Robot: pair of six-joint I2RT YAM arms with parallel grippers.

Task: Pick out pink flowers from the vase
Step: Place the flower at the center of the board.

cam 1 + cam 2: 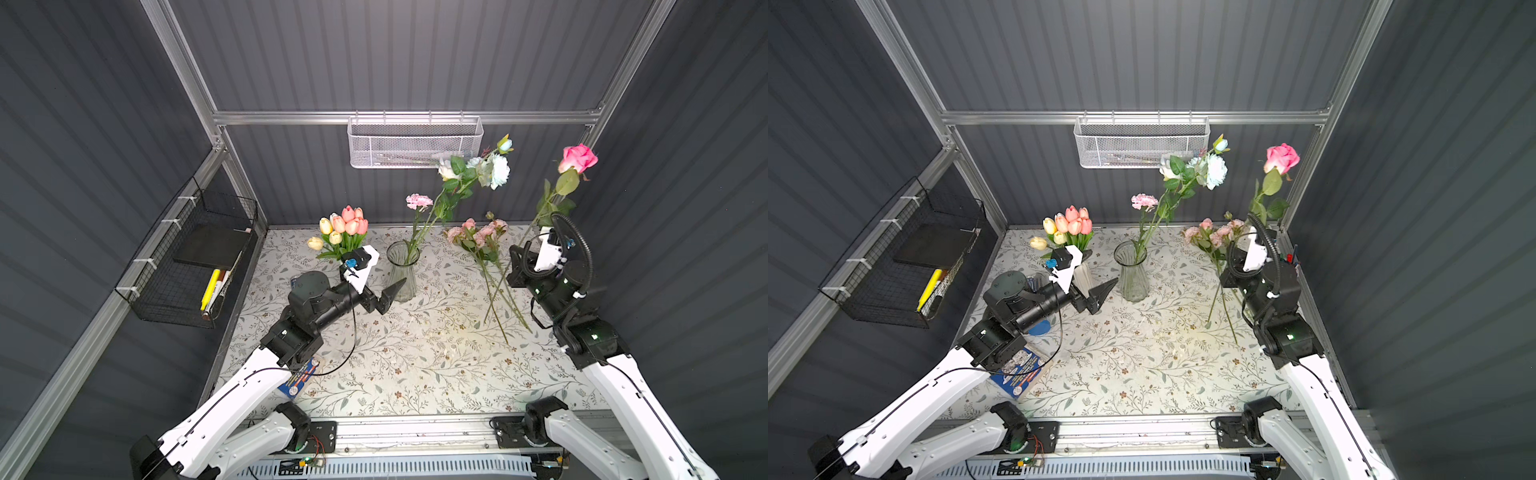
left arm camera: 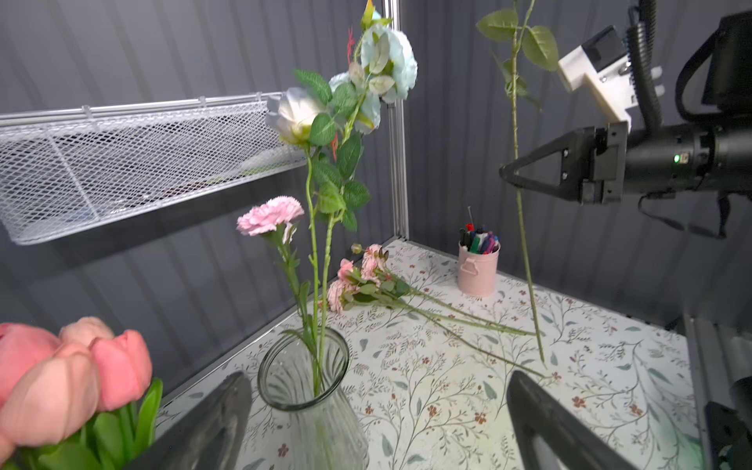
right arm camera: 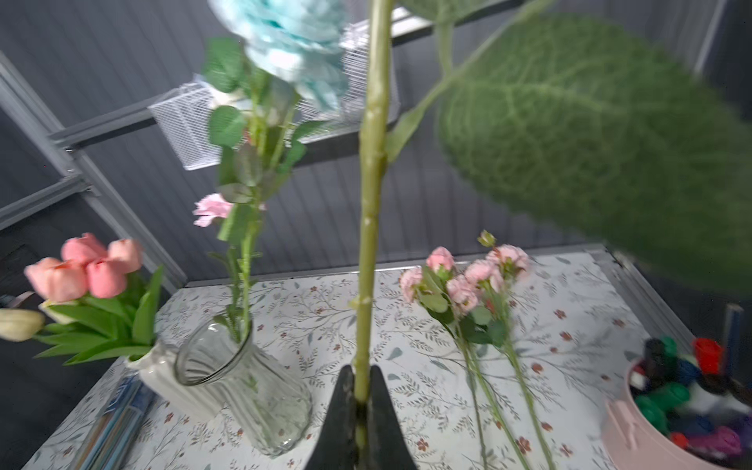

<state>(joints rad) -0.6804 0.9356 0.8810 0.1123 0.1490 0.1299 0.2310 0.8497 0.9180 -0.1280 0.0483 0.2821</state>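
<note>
Centrally, clear ribbed glass vase (image 1: 401,270): stood upright on the floral-patterned surface (image 1: 415,365); a pale pink ruffled bloom (image 1: 419,201) and a spray of white and pale blue roses (image 1: 486,166) are held in it.
White ribbed ceramic vase (image 3: 162,386): coral-pink tulips (image 1: 351,222) and yellow and white tulips (image 1: 326,227) are kept in it, behind the left arm.
Pink metal bucket (image 2: 478,276): filled with coloured markers (image 2: 480,240), set near the right wall.
Out of the vase: a spray of small pale pink roses (image 1: 478,235) is laid flat on the surface, right of the glass vase.
Left tool (image 2: 378,378): spread wide, nothing held; placed just beside the glass vase.
Right tool (image 3: 362,378): clamped on the green stem (image 3: 368,244) of a hot-pink rose (image 1: 577,158), which is held upright above the surface, well apart from the glass vase.
</note>
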